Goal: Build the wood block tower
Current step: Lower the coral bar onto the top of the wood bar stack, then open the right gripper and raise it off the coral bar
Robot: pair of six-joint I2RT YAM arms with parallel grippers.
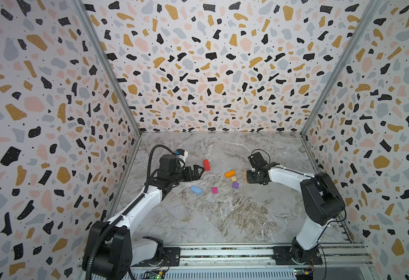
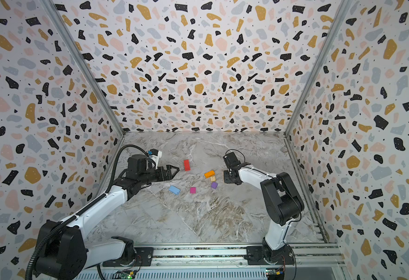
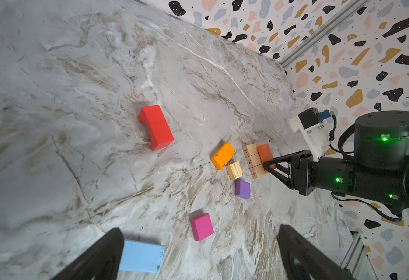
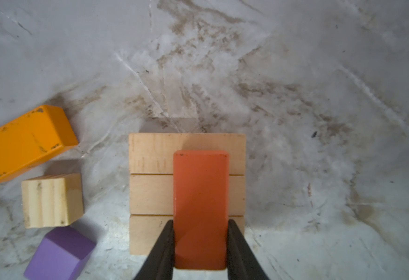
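Toward the right edge of the veined marble surface [image 1: 222, 218], we pinch a smooth rust-orange bar [image 4: 201, 194] in our right gripper [image 4: 200, 221], its long axis running across three matte tan bars [image 4: 150, 191] laid side by side below. Our left gripper [image 1: 199, 171] hangs spread, well apart. A chipped orange block [image 4: 24, 143], grained tan cube [image 4: 52, 200] and purple cube [image 4: 60, 254] lie just beside.

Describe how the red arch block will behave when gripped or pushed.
The red arch block looks like solid painted wood, so probably stiff and light. Its smooth paint may slip. Flat-sided and low, it should slide rather than roll.
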